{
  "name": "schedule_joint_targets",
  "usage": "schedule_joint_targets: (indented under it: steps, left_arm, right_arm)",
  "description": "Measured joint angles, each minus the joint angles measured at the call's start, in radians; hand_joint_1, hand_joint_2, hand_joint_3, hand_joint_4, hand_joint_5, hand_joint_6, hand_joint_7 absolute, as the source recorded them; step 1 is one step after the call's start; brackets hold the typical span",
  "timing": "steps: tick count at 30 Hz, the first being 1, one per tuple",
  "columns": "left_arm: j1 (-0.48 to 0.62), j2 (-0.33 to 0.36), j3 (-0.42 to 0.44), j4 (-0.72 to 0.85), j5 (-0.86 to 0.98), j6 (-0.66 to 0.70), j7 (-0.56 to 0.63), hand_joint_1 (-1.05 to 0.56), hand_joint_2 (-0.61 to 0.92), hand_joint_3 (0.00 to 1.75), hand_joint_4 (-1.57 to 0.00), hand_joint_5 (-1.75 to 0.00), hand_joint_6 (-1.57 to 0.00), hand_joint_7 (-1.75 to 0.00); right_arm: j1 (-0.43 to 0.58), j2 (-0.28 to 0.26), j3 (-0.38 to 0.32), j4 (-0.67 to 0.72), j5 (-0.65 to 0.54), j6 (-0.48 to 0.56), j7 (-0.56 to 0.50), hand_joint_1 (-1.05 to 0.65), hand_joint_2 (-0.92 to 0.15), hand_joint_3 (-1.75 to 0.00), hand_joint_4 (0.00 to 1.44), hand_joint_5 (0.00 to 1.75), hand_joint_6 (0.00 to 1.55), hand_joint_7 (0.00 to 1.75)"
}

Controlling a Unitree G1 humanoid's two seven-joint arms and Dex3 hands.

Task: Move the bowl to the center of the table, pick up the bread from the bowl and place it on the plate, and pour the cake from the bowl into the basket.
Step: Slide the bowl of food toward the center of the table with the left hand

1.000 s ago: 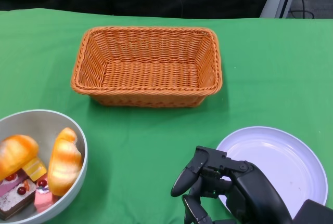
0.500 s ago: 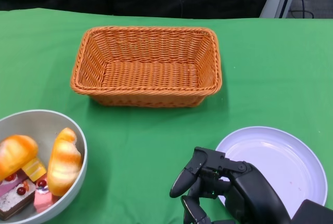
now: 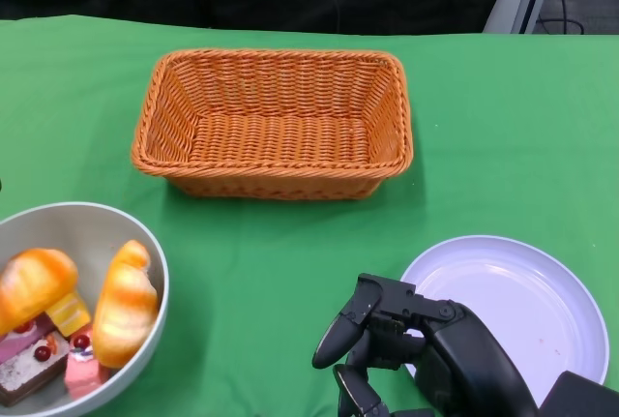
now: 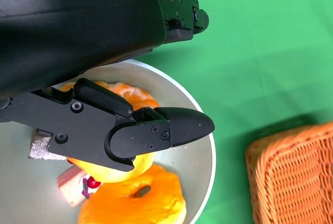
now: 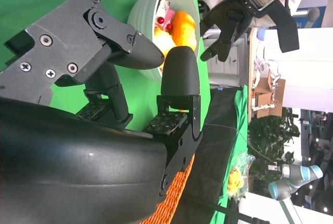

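The right black many-fingered hand (image 3: 411, 354) sat low over the green tablecloth (image 3: 290, 262), just beside the left rim of the round white plate (image 3: 513, 306); its fingers (image 3: 340, 325) were curled loosely, apart from one another, and held nothing. The right wrist view confirmed this, with the fingertips separated and green cloth visible between them. The left black many-fingered hand (image 4: 104, 104) hung above the round grey bowl (image 4: 205, 146), as its own wrist view showed, and appeared again in the right wrist view (image 5: 229, 24) beyond that bowl. Its fingers (image 4: 171, 128) reached out over the bowl's contents; whether they touched the rim or any item could not be told, and nothing was seen pinched between them. The grey bowl stood at the near left edge of the table in the head view (image 3: 145, 253), well apart from the plate. It contained two golden-orange bread rolls, one at the left (image 3: 34, 282) and one leaning near the right wall (image 3: 124, 306), together with a yellow cake piece (image 3: 68, 315), a pink cake slice topped with red berries (image 3: 77, 364) and a dark cake slice (image 3: 29, 369). The rectangular orange woven wicker basket (image 3: 276, 180) stood at the far centre of the table with only its woven floor showing inside. The plate showed a bare white surface.
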Motion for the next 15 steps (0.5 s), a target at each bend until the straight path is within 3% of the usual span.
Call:
schedule_joint_targets:
  steps: [15]
  left_arm:
    - [0.063,0.004,0.004,-0.115,-0.057,0.023,-0.072,-0.72,0.92,0.63,0.0,0.0,0.0,0.0]
  right_arm:
    - [-0.004,0.001,0.01,0.002,0.0,0.0,-0.003,-0.08,-0.48,-1.13,0.8,1.56,0.67,1.32]
